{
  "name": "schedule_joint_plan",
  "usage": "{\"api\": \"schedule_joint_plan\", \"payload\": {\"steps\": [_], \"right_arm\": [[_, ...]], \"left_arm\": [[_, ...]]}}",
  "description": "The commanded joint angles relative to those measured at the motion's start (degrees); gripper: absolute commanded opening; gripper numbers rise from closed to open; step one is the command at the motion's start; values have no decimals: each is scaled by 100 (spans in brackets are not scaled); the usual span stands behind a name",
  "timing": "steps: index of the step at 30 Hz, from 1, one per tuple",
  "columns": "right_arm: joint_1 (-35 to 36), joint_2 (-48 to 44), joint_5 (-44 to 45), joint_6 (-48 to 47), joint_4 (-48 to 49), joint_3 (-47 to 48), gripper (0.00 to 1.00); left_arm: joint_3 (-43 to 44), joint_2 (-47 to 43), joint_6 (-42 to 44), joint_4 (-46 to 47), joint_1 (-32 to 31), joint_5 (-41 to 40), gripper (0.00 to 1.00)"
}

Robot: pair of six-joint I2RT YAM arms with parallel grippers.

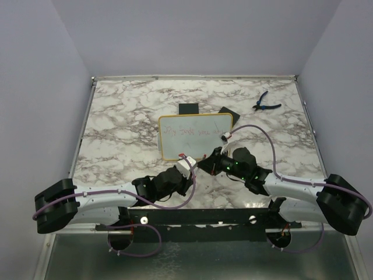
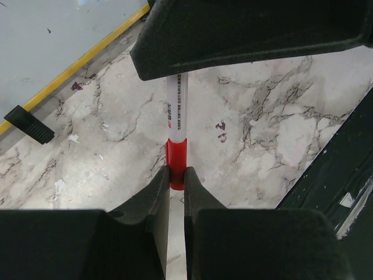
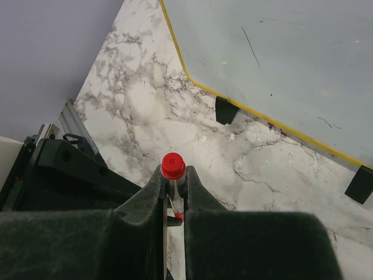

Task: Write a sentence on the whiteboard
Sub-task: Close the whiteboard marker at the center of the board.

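Standing on a table [image 1: 125, 119] of glossy white marble pattern with grey veining: the whiteboard [image 1: 197, 149], a small rectangle of smooth white inside a thin yellow frame with rounded corners. Set near the middle of the table, just beyond both tools. Across its upper part, the sentence [image 1: 189, 132], one faint line of thin red scribble, too small to read. Along the near edge of the frame, two small black feet [image 3: 225, 110], blocky and matte.

Left tool [image 2: 176, 175] clenched on a marker [image 2: 177, 111], pinching its glossy red band between two matte black wedge-shaped fingers. Beyond the band, a slim round white barrel with fine print along it, running away under a dark blocky shape at the top of the left wrist view. Right tool [image 3: 173, 175] likewise clamped tight on the same marker, with the round red end poking up between its fingertips. Both tools nose to nose, low over the table, just short of the board's near edge.

Beyond the board, two flat black squares [image 1: 187, 109], one set straight, the other turned at an angle, both near the far edge of the frame. Further right, well apart from the board, blue-handled pliers [image 1: 266, 102]. Over the right arm, a thin lavender cable [image 1: 256, 129] in a loose loop.
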Motion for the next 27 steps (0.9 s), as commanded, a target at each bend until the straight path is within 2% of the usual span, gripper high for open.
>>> {"api": "schedule_joint_plan", "payload": {"steps": [1, 27], "right_arm": [[427, 320, -803, 49, -1100, -65, 1], [1026, 920, -713, -181, -1755, 362, 1]], "left_arm": [[233, -117, 70, 1393, 112, -773, 0], [101, -162, 42, 1631, 348, -795, 0]]}}
